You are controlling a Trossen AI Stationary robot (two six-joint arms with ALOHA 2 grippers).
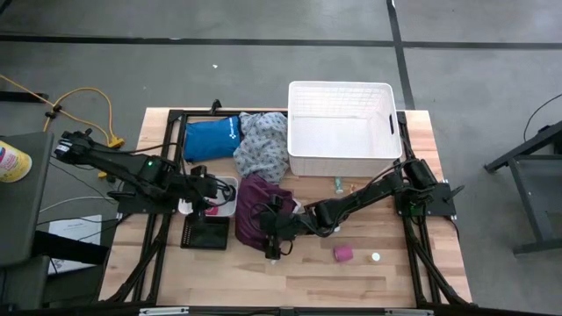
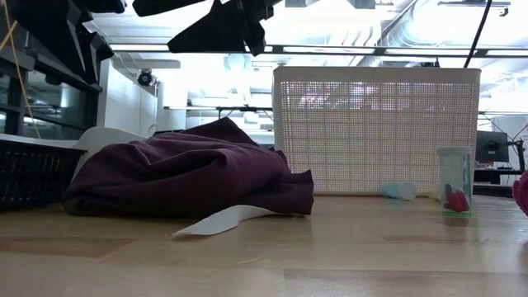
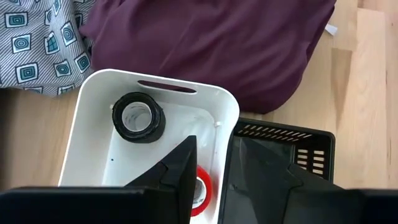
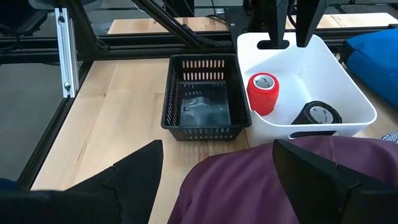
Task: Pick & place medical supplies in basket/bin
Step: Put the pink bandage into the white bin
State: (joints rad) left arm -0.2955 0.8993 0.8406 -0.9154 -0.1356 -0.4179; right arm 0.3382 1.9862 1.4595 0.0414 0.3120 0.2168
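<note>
Two rolls sitting in small white rounded tray (image 4: pixel 348 118): red roll (image 4: pixel 263 93) upright, black roll (image 4: pixel 318 114) lying flat, both ring-shaped. Maroon garment (image 1: pixel 257 209) lying crumpled, soft folds, at bench middle, touching tray. Black mesh crate (image 4: pixel 205 99) standing just beside tray, toward bench's front edge. Pink roll (image 1: pixel 342 254) lying on bare wood near front edge. Large lattice-walled basket (image 1: pixel 342 132) standing at bench's back edge. Left gripper (image 3: pixel 214 163) hovering over tray, fingers parted. Right gripper (image 4: pixel 217 168) hanging over maroon garment, fingers spread wide.

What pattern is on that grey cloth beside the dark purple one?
Small teal squares on fine grey stripes on the grey cloth, clearest in the left wrist view.
</note>
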